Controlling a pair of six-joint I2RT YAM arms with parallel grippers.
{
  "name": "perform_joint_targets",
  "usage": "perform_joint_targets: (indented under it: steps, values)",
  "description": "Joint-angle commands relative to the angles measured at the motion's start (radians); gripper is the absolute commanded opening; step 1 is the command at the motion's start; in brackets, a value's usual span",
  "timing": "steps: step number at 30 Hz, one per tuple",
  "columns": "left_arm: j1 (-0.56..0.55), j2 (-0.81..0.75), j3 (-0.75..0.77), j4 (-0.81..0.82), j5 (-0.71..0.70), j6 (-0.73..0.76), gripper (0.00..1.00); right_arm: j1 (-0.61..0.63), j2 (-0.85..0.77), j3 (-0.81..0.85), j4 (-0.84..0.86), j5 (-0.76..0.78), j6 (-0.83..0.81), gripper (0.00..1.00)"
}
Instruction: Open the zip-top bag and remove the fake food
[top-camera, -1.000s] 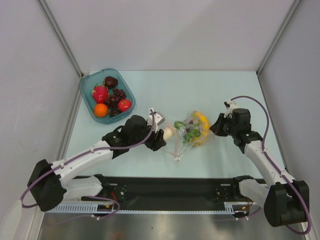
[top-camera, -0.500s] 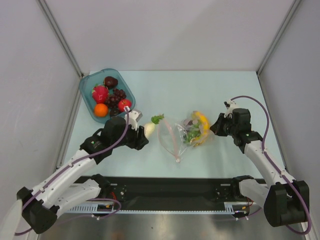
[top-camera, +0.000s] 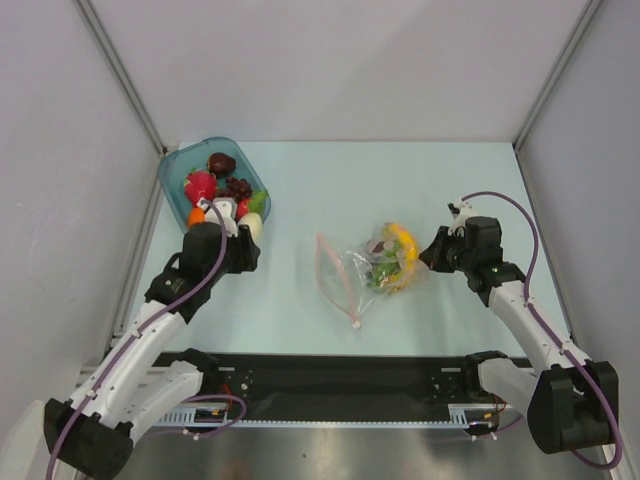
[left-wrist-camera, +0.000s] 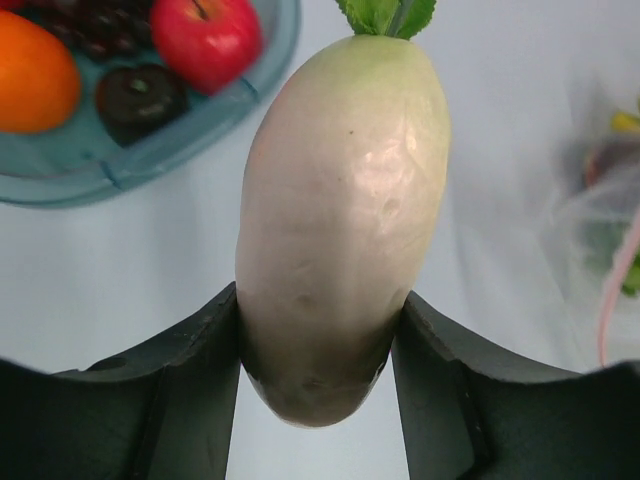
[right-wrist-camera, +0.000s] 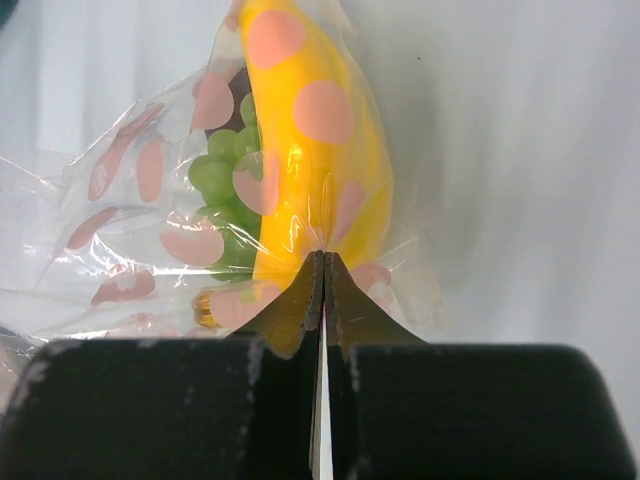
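Tray: a teal, see-through tray (top-camera: 168, 185) with rounded corners stands at the far left of the pale table (top-camera: 400, 170).
In the tray: an orange (left-wrist-camera: 35, 70), a red apple (left-wrist-camera: 205, 40), a red dragon fruit, dark grapes (top-camera: 238, 187) and two dark glossy pieces, one of them at the far end (top-camera: 221, 163).
Left gripper: the left gripper (left-wrist-camera: 318, 325) grasps a white radish (left-wrist-camera: 340, 200) by its lower end, just beside the near corner of the tray.
Radish: smooth, shiny and oval, with green leaves at the tip.
Bag: the bag (right-wrist-camera: 120, 230) lies on the table between the two arms, nearer to the right one; thin clear plastic with pink dots, wrinkled.
Zip strip: a pink strip (top-camera: 337, 282) bends in a loop on the left side of the bag.
In the bag: a yellow banana (right-wrist-camera: 310, 130) and green grapes (right-wrist-camera: 220, 180); one darker piece is too unclear to name.
Right gripper: the right gripper (right-wrist-camera: 322, 265) is clenched flat on the right edge of the bag.
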Motion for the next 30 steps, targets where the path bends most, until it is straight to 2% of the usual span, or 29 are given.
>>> perform_joint_targets:
  steps: [1, 2, 6, 14, 22, 25, 30]
  values:
    - [0.013, 0.041, 0.02, 0.189, -0.239, -0.008, 0.0, -0.007, -0.01, 0.032, 0.042, -0.017, -0.012, 0.0]
    - [0.014, 0.058, 0.021, 0.271, -0.264, 0.005, 0.0, -0.006, -0.009, 0.028, 0.044, -0.021, -0.012, 0.0]
    - [0.036, 0.175, 0.063, 0.398, -0.347, 0.064, 0.0, -0.007, -0.018, 0.032, 0.039, -0.03, -0.013, 0.0]
    - [0.132, 0.324, 0.051, 0.656, -0.359, 0.175, 0.0, -0.004, -0.019, 0.027, 0.048, -0.047, -0.013, 0.0]
    - [0.157, 0.48, 0.116, 0.648, -0.496, 0.152, 0.0, -0.006, -0.009, 0.027, 0.051, -0.059, -0.012, 0.0]
    - [0.163, 0.523, 0.13, 0.645, -0.52, 0.137, 0.06, -0.007, -0.005, 0.027, 0.053, -0.06, -0.013, 0.0]
    - [0.163, 0.581, 0.136, 0.671, -0.56, 0.138, 0.06, -0.006, 0.005, 0.027, 0.056, -0.068, -0.013, 0.0]
